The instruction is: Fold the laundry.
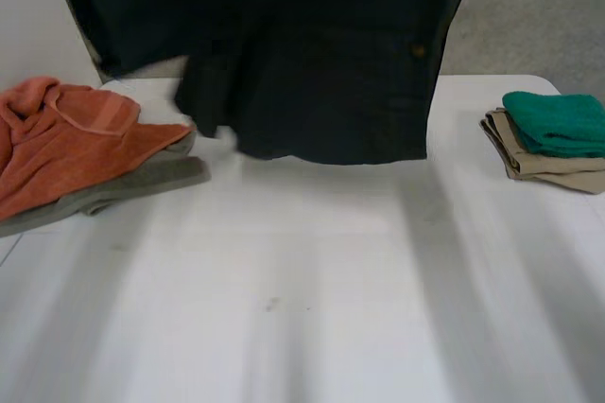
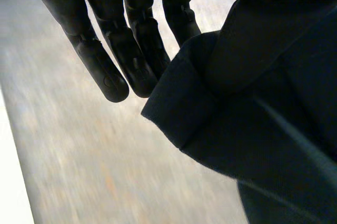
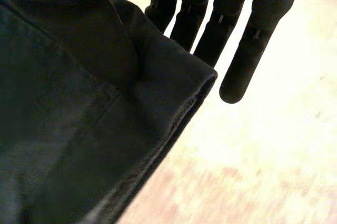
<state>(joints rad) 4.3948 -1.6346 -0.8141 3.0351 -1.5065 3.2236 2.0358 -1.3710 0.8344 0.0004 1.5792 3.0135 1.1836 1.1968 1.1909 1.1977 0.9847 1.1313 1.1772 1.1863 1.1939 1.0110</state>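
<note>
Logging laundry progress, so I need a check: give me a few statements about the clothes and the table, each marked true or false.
1. The dark garment lies flat on the table. False: it hangs, held up at the far side.
2. A green cloth sits on a folded tan cloth. True.
3. The orange cloth lies at the robot's right. False: at its left, on a grey cloth.
4. The left hand keeps straight fingers beside the dark garment. True.

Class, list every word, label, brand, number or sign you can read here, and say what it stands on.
None: no readable text on the dark garment, the orange cloth, the green cloth or the white table.
Its small brownish spot is too small to tell.
</note>
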